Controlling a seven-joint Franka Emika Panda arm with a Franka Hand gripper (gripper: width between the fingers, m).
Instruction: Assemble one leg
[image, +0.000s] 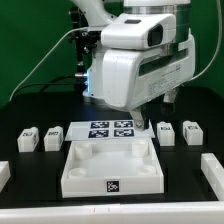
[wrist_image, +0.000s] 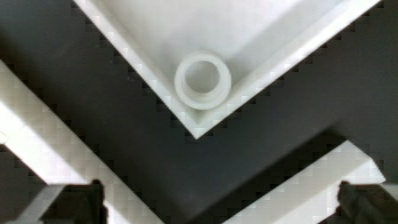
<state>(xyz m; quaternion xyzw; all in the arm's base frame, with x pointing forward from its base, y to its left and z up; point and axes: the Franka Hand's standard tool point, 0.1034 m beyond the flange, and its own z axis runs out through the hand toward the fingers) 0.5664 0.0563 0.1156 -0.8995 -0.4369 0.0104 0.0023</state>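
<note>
i see my two-finger gripper (wrist_image: 214, 205) with its fingers wide apart, holding nothing, above a corner of the big white square tray (wrist_image: 267, 40). the small white plastic leg block (image: 165, 132) lies on the black table (image: 185, 165) beside the tray, apart from the gripper.

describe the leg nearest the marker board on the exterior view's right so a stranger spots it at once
Find the big white tray in front, then the marker board just behind it. To the board's side on the exterior view's right stand two small white tagged blocks. The leg is the inner one, beside the board; its twin sits farther out.
</note>
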